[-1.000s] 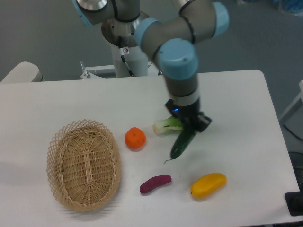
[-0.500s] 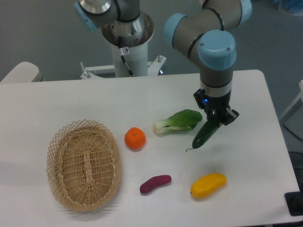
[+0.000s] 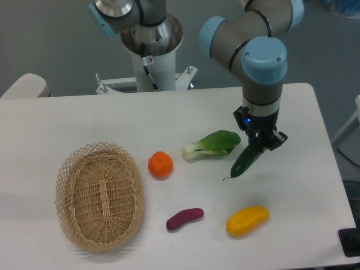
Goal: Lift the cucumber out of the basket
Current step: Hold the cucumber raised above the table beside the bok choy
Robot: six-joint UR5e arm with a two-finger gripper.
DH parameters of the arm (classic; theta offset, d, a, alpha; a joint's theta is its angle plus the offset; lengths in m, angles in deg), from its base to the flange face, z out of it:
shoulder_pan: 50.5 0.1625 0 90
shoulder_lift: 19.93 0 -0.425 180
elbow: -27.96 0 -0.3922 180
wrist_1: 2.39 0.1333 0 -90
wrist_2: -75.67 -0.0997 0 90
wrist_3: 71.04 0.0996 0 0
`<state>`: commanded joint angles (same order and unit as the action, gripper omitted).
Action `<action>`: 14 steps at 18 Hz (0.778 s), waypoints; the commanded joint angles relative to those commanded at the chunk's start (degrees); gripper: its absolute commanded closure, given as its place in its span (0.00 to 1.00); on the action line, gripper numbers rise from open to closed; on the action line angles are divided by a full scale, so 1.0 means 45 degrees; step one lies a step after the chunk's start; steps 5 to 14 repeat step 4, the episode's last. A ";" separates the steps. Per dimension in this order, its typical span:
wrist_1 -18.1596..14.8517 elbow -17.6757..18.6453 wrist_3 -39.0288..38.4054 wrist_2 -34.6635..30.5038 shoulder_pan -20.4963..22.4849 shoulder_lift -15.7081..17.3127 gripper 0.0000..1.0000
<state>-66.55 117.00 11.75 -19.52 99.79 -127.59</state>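
The dark green cucumber (image 3: 246,161) hangs tilted in the air to the right of the bok choy, its lower end pointing down-left well above the table. My gripper (image 3: 260,139) is shut on its upper end, the black fingers partly hiding that end. The wicker basket (image 3: 68,170) sits far off at the table's left front, with nothing inside it.
A leafy bok choy (image 3: 212,144) lies just left of the cucumber. An orange (image 3: 160,165) rests beside the basket. A purple sweet potato (image 3: 184,219) and a yellow mango (image 3: 247,220) lie near the front edge. The table's right edge is close.
The arm carried the cucumber to the right, off the bok choy, over the last second. In the last half second it shifted only slightly further right.
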 joint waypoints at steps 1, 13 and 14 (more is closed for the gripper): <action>0.0000 0.0000 -0.0039 0.0000 -0.0020 0.0000 0.60; 0.0000 0.0000 -0.0039 0.0020 -0.0020 -0.0039 0.60; 0.0000 0.0000 -0.0039 0.0020 -0.0020 -0.0039 0.60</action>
